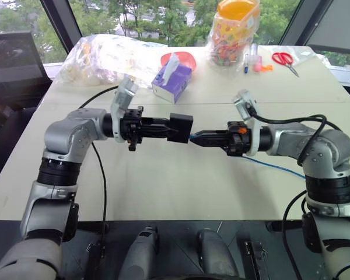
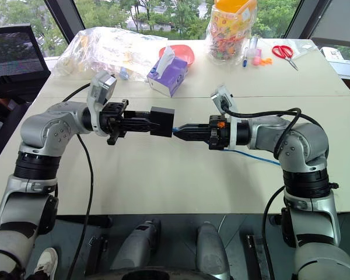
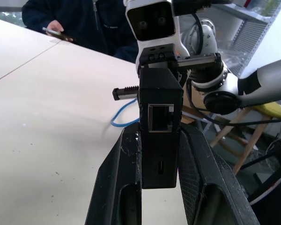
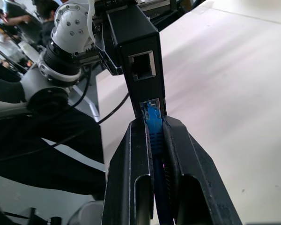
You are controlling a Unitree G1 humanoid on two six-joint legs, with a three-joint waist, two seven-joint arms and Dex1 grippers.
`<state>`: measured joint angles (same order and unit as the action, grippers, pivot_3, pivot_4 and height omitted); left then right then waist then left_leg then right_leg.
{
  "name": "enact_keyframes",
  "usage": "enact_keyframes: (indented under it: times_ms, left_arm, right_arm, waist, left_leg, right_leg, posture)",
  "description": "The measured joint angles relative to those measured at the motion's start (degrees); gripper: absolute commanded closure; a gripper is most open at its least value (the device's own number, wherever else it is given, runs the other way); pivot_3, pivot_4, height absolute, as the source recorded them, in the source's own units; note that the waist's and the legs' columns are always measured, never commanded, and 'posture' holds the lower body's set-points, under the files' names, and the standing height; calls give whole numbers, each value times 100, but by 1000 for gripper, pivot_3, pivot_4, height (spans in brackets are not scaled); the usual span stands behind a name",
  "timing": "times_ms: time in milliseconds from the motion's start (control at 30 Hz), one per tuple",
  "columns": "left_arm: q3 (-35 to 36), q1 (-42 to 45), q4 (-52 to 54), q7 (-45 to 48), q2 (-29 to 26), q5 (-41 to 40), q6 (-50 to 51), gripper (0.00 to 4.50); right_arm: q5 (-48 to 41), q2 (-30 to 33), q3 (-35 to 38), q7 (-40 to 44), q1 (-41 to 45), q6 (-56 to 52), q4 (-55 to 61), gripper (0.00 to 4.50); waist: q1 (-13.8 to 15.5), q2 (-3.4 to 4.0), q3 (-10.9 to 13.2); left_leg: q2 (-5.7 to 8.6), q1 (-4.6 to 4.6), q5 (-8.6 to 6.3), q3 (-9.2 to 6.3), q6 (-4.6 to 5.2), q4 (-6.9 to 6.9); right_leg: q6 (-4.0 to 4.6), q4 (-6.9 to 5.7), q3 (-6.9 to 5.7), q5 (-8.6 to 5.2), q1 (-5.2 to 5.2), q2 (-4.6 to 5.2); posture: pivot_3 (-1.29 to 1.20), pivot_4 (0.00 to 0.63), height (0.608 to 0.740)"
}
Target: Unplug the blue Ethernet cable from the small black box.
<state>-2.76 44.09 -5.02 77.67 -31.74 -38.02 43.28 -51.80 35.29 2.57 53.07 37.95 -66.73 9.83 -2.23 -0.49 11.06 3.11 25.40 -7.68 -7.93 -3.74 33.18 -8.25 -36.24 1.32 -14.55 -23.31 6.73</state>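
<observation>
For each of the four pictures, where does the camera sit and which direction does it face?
Left and right eye views: on the head, facing forward and down over both arms at the beige table.
Left wrist view: along the left end effector, shut on the small matte black box.
Right wrist view: along the right end effector, shut on the bright blue Ethernet cable.
All share the box.

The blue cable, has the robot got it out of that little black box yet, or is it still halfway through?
Not yet. Done: the left gripper holds the small black box up above the table, and the right gripper has closed on the blue Ethernet cable just behind its plug. In hand: the plug still sits in the box's lower port, seen from the right wrist. Left: pulling the two apart so the plug comes free.
</observation>
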Motion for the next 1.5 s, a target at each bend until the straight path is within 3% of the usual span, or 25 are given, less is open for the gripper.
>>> enact_keyframes:
  times_ms: [400, 500, 733, 900, 1167, 1300, 1467, 1500]
  left_arm:
    - [-268, -272, 398, -24, -79, -59, 283, 4020]
    - [-56, -394, 441, 210, -497, -206, 332, 4020]
    - [-2, -398, 569, 279, -433, -332, 338, 4020]
    - [2, -372, 379, 7, -171, -63, -188, 4020]
    - [-509, -431, -715, -830, 805, 1463, -2447, 4020]
    - [-586, -411, -1548, -1413, 1368, 2045, -3332, 4020]
    - [-597, -204, -2507, -1920, 1938, 2421, -4040, 4020]
    - [-586, -136, -2659, -1993, 2004, 2464, -4148, 4020]
  right_arm:
    - [105, 592, -626, 715, -459, 1020, -65, 4453]
    - [800, 1291, -545, 614, -706, 1188, -722, 4453]
    - [1332, 1274, -793, 728, -751, 1495, -633, 4453]
    - [2016, 670, -576, -119, -319, 2207, -1650, 4453]
    - [3708, -32, -379, -2363, 891, 3871, -4697, 4453]
    - [4088, -186, -209, -3077, 1328, 4389, -5899, 2853]
    - [4263, -324, -66, -3390, 1477, 4797, -6352, 215]
    - [4264, -323, -3, -3450, 1476, 4818, -6361, 45]
  waist:
    - [7, -2, 1]
    - [13, -7, 5]
    - [2, -8, 5]
    - [9, -7, 6]
    - [127, -7, 6]
    - [135, -6, 6]
    - [107, -6, 6]
    - [105, -6, 6]
  left_leg:
    - [0, 2, 0, 2, 0, -2]
    - [1, 6, -1, 7, 0, -1]
    - [0, 7, -1, 8, 1, -3]
    - [1, 3, -1, 9, 1, 0]
    - [4, 5, 0, 12, 1, -8]
    - [6, 5, 0, 12, 1, -10]
    - [5, 2, 1, 12, 2, -9]
    - [5, 2, 1, 12, 2, -8]
  right_leg:
    - [1, 6, 0, -1, 0, 1]
    - [4, 11, 0, -2, -4, 3]
    - [3, 11, 1, -2, -4, 5]
    - [6, 10, 2, 1, -1, 5]
    - [-13, 11, 4, 12, -6, 4]
    - [-18, 11, 4, 15, -6, 4]
    - [-22, 4, 4, 16, -5, 3]
    - [-22, 3, 4, 16, -5, 3]
  posture:
    - [0, 150, 728]
    - [0, 150, 728]
    - [0, 150, 728]
    - [0, 150, 728]
    - [0, 150, 728]
    - [0, 150, 728]
    - [0, 150, 728]
    - [0, 150, 728]
